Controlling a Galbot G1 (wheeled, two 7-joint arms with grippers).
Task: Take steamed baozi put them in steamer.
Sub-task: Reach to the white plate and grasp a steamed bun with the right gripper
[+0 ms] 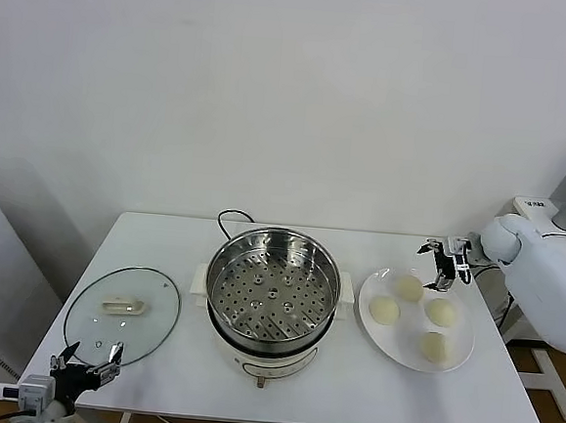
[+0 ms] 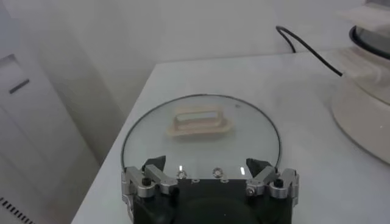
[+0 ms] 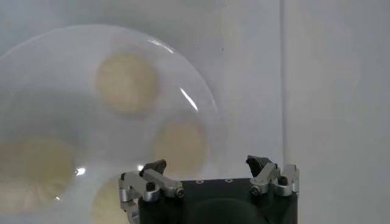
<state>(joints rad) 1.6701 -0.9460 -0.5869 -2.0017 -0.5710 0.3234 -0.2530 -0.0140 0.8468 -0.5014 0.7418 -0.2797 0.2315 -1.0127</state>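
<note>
Several cream-white baozi lie on a white plate (image 1: pixel 395 340) to the right of the steamer (image 1: pixel 273 294); the farthest baozi (image 1: pixel 409 287) is nearest my right gripper. The steamer is a shiny steel pot with a bare perforated tray inside. My right gripper (image 1: pixel 443 263) hovers open over the plate's far edge, holding nothing. In the right wrist view the right gripper (image 3: pixel 207 164) stands above one baozi (image 3: pixel 180 146), with another baozi (image 3: pixel 126 83) farther off. My left gripper (image 1: pixel 85 363) waits open at the table's front left corner.
A round glass lid (image 1: pixel 122 313) with a white handle lies flat left of the steamer; in the left wrist view the lid (image 2: pixel 201 131) sits just ahead of the left gripper (image 2: pixel 206 163). A black cord (image 1: pixel 232 217) runs behind the pot. A white wall backs the white table (image 1: pixel 396 397).
</note>
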